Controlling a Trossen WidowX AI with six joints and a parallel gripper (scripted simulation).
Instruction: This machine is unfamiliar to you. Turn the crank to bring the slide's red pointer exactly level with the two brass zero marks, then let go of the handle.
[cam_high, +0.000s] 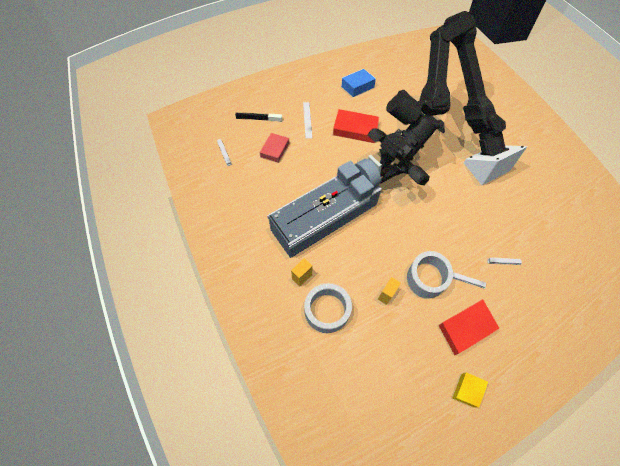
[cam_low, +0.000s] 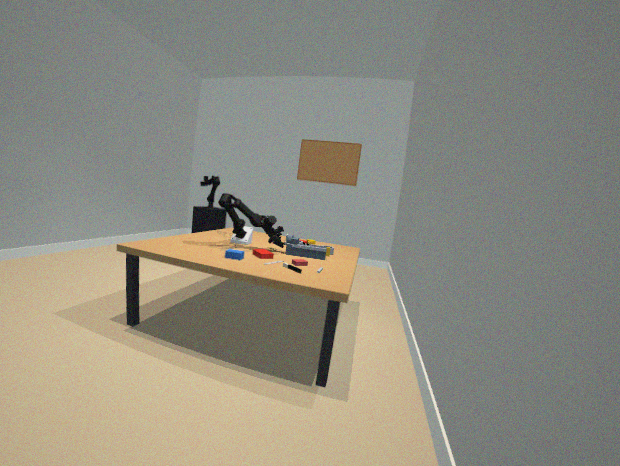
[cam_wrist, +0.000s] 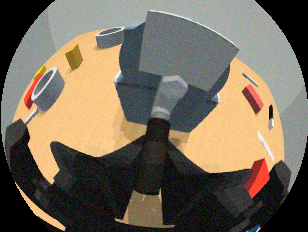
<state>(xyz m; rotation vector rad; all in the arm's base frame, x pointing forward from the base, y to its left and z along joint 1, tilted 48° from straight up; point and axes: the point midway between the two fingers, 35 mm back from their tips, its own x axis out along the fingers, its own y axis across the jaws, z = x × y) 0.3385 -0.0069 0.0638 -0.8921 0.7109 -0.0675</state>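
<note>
The dark blue-grey machine (cam_high: 320, 227) (cam_low: 305, 251) (cam_wrist: 160, 106) lies on the table, with a long slot along its top. The red pointer (cam_high: 334, 193) stands in the slot, on the crank side of the brass zero marks (cam_high: 324, 200), not level with them. In the wrist view, a grey sector-shaped plate (cam_wrist: 187, 52) hides the pointer and marks, and a light grey crank arm (cam_wrist: 170, 95) shows in front of it. My gripper (cam_wrist: 154, 140) (cam_high: 383, 176) is shut on the black crank handle (cam_wrist: 158, 137) at the machine's end. The handle is hidden in the top view.
A red block (cam_high: 356, 124) lies close beside my gripper, with a blue block (cam_high: 358, 82) farther back. A small red block (cam_high: 274, 147) lies behind the machine. Orange blocks (cam_high: 301, 272) (cam_high: 389, 290) and grey rings (cam_high: 306, 316) (cam_high: 414, 285) lie on the machine's other side.
</note>
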